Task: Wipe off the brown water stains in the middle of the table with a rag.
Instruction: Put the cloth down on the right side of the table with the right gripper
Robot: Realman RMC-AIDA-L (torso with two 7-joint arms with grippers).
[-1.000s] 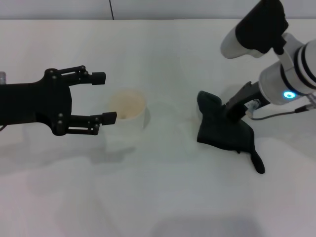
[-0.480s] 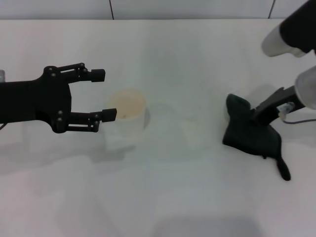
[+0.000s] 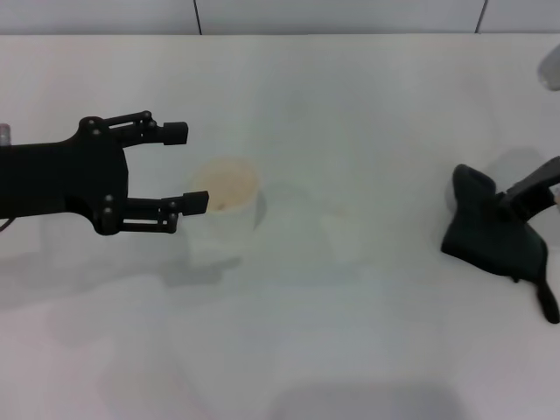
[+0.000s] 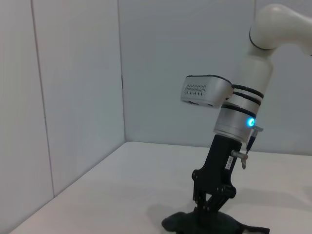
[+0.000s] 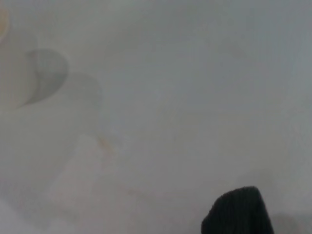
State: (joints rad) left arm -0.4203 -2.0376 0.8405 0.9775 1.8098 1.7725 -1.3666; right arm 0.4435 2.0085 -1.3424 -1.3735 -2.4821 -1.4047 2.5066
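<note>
Spread wide and holding nothing, my left jaws [image 3: 179, 168] hover over the left part of the plain white smooth worktop [image 3: 289, 350], their tips just beside the opaque white cup with the orange-brown round top [image 3: 226, 203] but not touching it. My right jaws [image 4: 212, 204], seen from the left wrist view, point down into the soft black cloth rag [image 3: 495, 241] at the far right of the worktop; they seem to press or pinch it against the surface, but I cannot tell how the jaws stand, since their tips are buried in the folds. In the head view the rag lies in a dark bunched heap with its thin tail-like corner [image 3: 546, 304] trailing toward me, well apart from the middle of the worktop. The brown water stains are hard to find: near the middle, right of the cup, I see only a faint pale smear [image 3: 343, 236], and the right wrist view shows one small orange-brown fleck [image 5: 104, 143] on the white surface with a dark edge of rag [image 5: 239, 210] in the corner nearer the camera. I judge the step in hand to be the wiping itself, with the rag at the outer end of a stroke and most of the blotch apparently gone. The next move calls for opening my right jaws and letting go of the cloth, leaving it at the far right.
</note>
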